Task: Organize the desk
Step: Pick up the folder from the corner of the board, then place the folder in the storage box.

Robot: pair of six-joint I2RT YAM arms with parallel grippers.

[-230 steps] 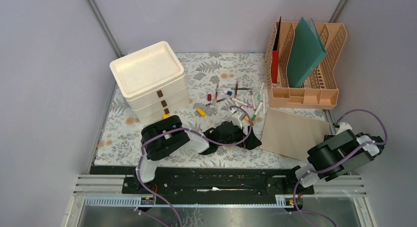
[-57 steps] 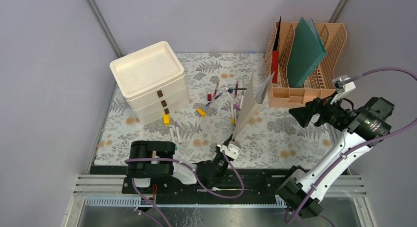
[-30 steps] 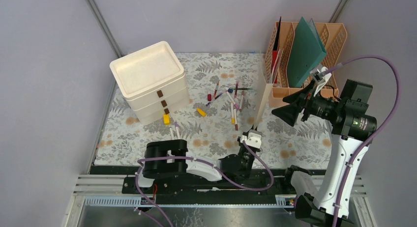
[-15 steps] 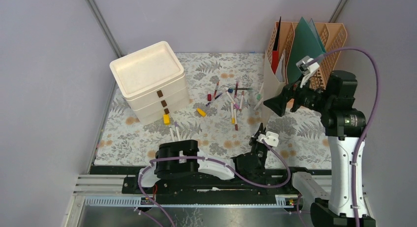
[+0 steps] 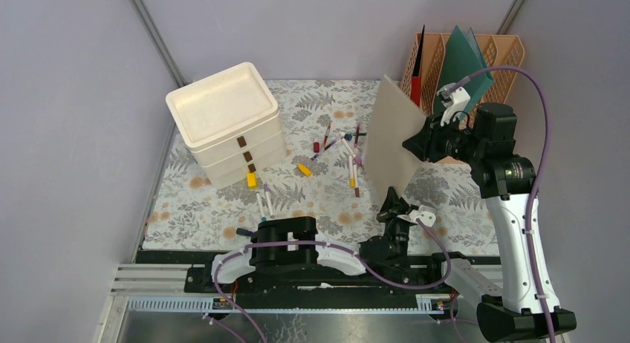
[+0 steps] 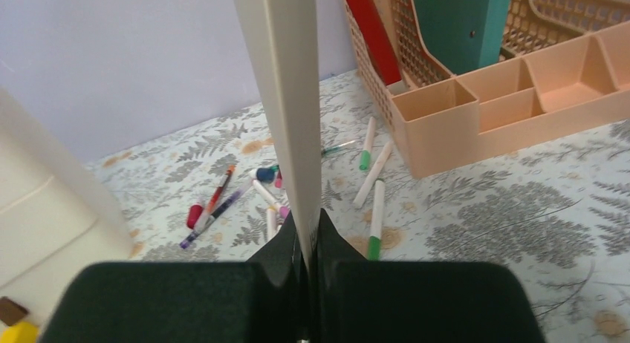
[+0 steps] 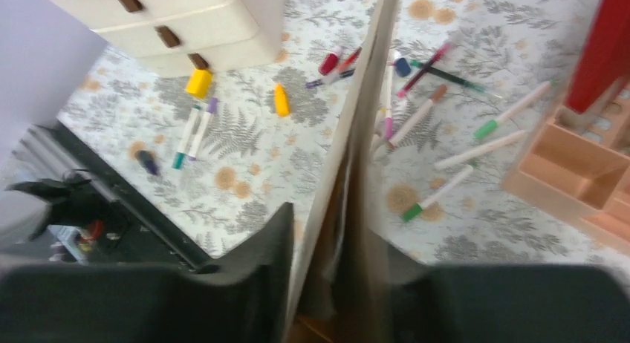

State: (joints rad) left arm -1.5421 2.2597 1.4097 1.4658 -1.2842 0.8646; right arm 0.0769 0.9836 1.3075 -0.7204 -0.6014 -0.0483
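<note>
The desk (image 5: 208, 202) is a tabletop under a fern-print cloth. A tan folder (image 5: 392, 135) stands upright over its right middle, held by both arms. My left gripper (image 5: 391, 200) is shut on the folder's lower edge; in the left wrist view the folder (image 6: 282, 98) rises edge-on out of the closed left gripper (image 6: 306, 235). My right gripper (image 5: 416, 144) grips the folder's right side from the rack's direction. In the blurred right wrist view the folder (image 7: 364, 120) sits between the fingers of the right gripper (image 7: 338, 239), its leaves slightly parted and a finger against each face.
A cream drawer unit (image 5: 226, 124) stands at the back left. A peach file rack (image 5: 498, 57) at the back right holds a green folder (image 5: 464, 61) and a red one (image 5: 418, 68). Several markers (image 5: 349, 146) lie scattered mid-desk, with two more (image 5: 264, 202) and yellow pieces (image 5: 304, 169) nearer.
The right gripper moved left onto the folder and closed. The left arm slid right along the front edge, and the folder turned broadside to the top camera.
</note>
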